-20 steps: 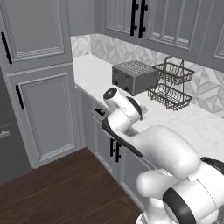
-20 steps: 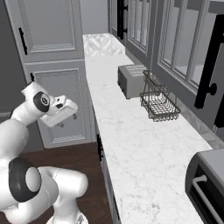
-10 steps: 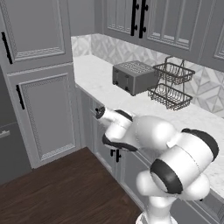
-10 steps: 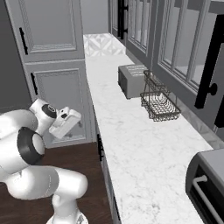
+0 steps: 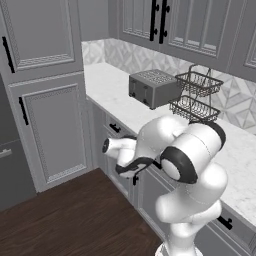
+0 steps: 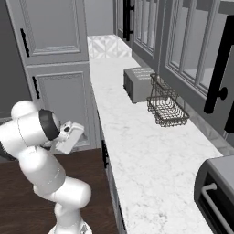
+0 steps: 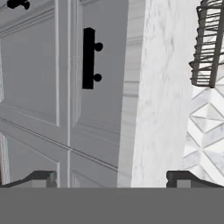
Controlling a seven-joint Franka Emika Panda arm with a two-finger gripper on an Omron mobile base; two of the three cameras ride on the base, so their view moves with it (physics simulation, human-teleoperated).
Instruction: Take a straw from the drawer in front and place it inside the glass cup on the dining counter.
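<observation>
The drawer (image 7: 107, 94) is shut; its grey panelled front with the black bar handle (image 7: 89, 58) lies straight ahead in the rolled hand view, just under the marble counter edge (image 7: 131, 100). My gripper (image 7: 111, 179) is open, with both its dark fingertips (image 7: 41, 178) low in that view and nothing between the two, a short way off the drawer front. From the right base view, the gripper (image 6: 77, 135) hangs low beside the cabinet front, level with the drawer handle (image 6: 104, 153). In the left base view, that handle (image 5: 115, 128) is partly hidden behind my folded arm. The straw, the glass cup and the dining counter are out of view.
A toaster (image 5: 152, 88) and a two-tier wire basket (image 5: 196, 95) stand on the marble counter (image 5: 115, 95) above the drawer. Tall grey cabinet doors (image 5: 55, 125) close off the left. A dark toaster oven (image 6: 217, 192) sits at the near right. Dark wood floor (image 5: 75, 215) lies below.
The arm has folded and dropped from counter height to the level of the drawer front, bringing the hand closer to the cabinet. The jaws have stayed open. The base has not moved.
</observation>
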